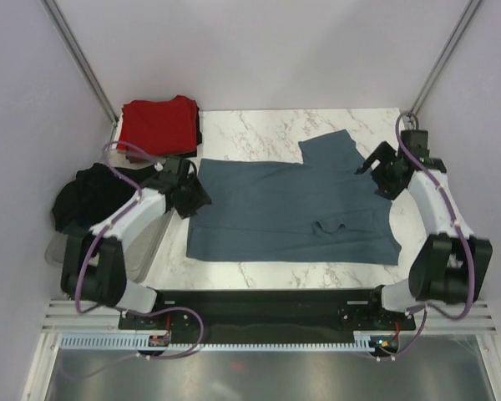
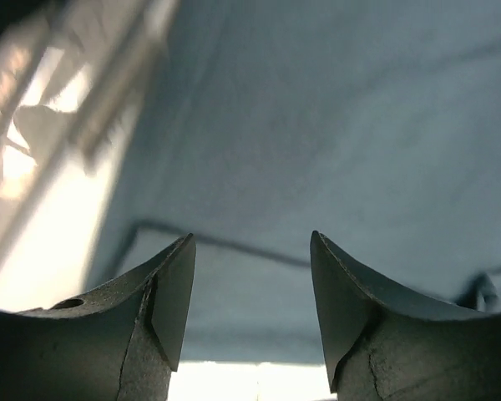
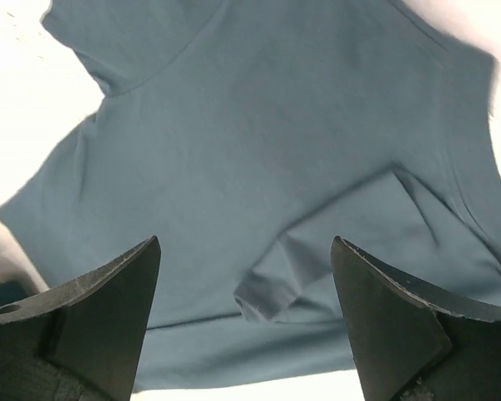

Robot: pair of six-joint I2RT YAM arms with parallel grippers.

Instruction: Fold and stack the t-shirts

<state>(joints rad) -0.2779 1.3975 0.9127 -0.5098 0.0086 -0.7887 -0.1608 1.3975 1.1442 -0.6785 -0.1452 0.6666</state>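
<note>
Lying flat — soft slate-blue t-shirt (image 1: 292, 205), one sleeve folded in.

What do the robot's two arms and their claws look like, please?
Both the left arm and right arm have white links between bulky black joints, with a lilac cable looping loosely along each. The left claw and right claw are matte dark grey, each with two wedge-shaped fingers tapering to a point.
</note>
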